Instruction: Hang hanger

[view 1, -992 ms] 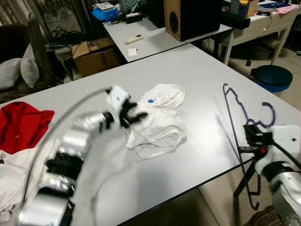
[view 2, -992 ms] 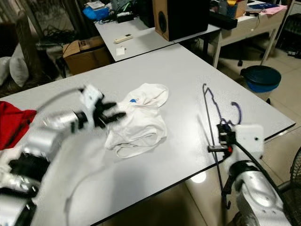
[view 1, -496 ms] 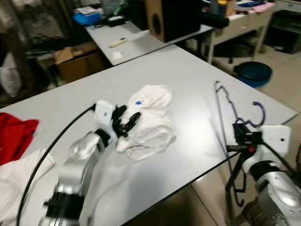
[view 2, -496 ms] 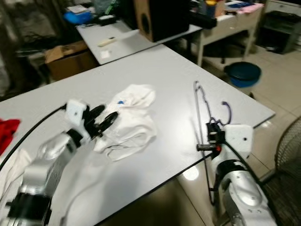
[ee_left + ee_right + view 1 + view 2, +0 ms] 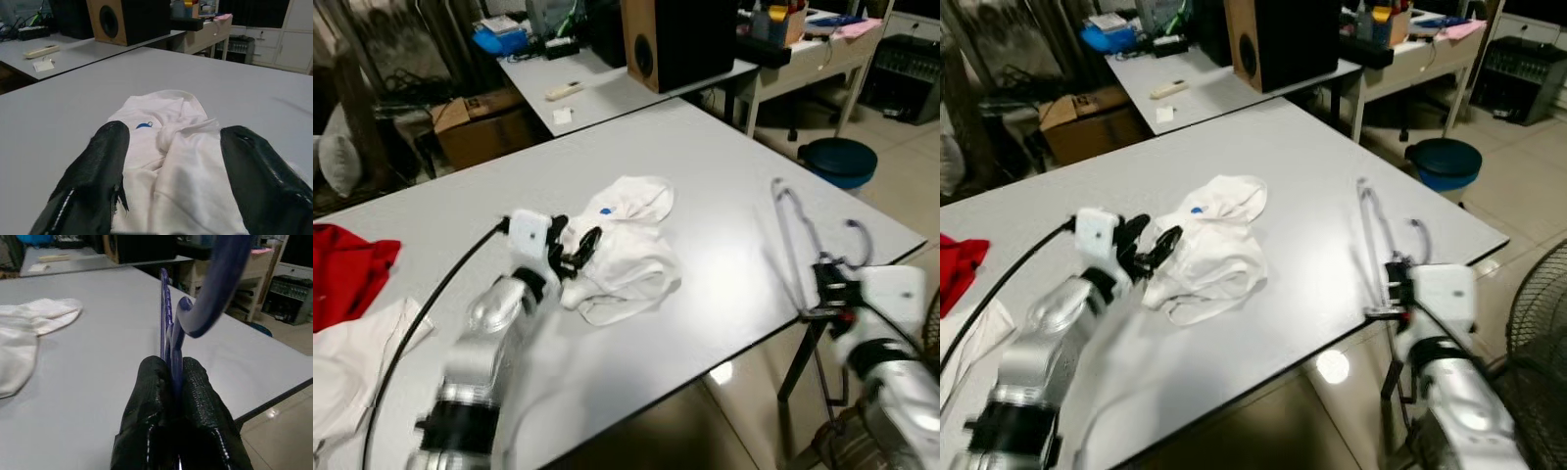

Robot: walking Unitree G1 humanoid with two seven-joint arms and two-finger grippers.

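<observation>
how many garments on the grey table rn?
3. A crumpled white garment mid-table at the open left gripper; a red garment at the table's left edge; another white cloth below it. More may lie out of frame.

We see a grey worktop [image 5: 705, 196] under both end effectors. Beyond the left end effector [image 5: 573, 252] stands a second grey table [image 5: 617, 93] bearing a wooden speaker [image 5: 680, 39], with a cardboard box [image 5: 480, 127] beneath. Past the right end effector [image 5: 827, 294], a dark blue bin [image 5: 837, 160] sits on pale glossy floor tiles [image 5: 901, 186].
</observation>
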